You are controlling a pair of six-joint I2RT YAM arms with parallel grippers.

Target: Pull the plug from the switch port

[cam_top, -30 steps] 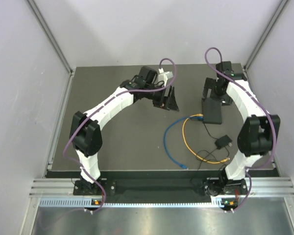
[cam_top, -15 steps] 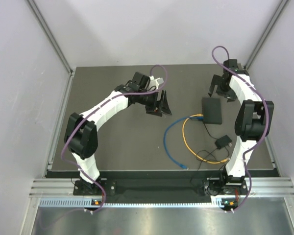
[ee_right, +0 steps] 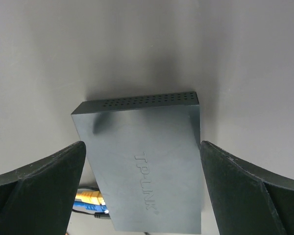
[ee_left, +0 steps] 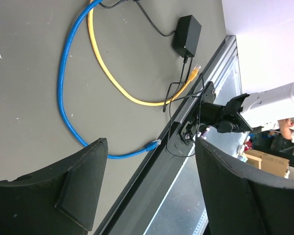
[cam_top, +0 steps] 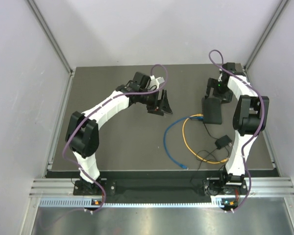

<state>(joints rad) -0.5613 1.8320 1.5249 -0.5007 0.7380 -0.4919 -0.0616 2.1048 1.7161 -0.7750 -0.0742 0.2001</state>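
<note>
A: Switch (cam_top: pixel 211 110) location?

B: Flat on the dark table (cam_top: pixel 117 142), right half, towards the far side. Matte black, lettering on its top face, a row of vent holes along one short edge.

A: Plugs?

B: Two, side by side at the long left edge. Yellow plug (ee_right: pixel 89 197) and blue plug (ee_right: pixel 94 208) are both seated. The sockets themselves are hidden under the box's rim in the right wrist view.

A: Cables?

B: The yellow cable (cam_top: pixel 184 137) loops toward the near edge and back to the right, and its free end lies loose on the table. The blue cable (cam_top: pixel 164 139) makes a wider loop outside it, with its free end near the front edge. A small black adapter (cam_top: pixel 223 142) with a thin black wire (cam_top: pixel 206 155) sits near the switch, on the side toward the arm bases, apart from it.

A: Right gripper (cam_top: pixel 216 92)?

B: It is over the vented end of the switch, jaws spread wide and grasping nothing. In the wrist view one finger (ee_right: pixel 34 191) stands on each side of the box. Cannot tell whether either touches it.

A: Left gripper (cam_top: pixel 161 105)?

B: Mid-table, well to the left of the switch. Jaws apart and empty, with cables and table showing between them.
</note>
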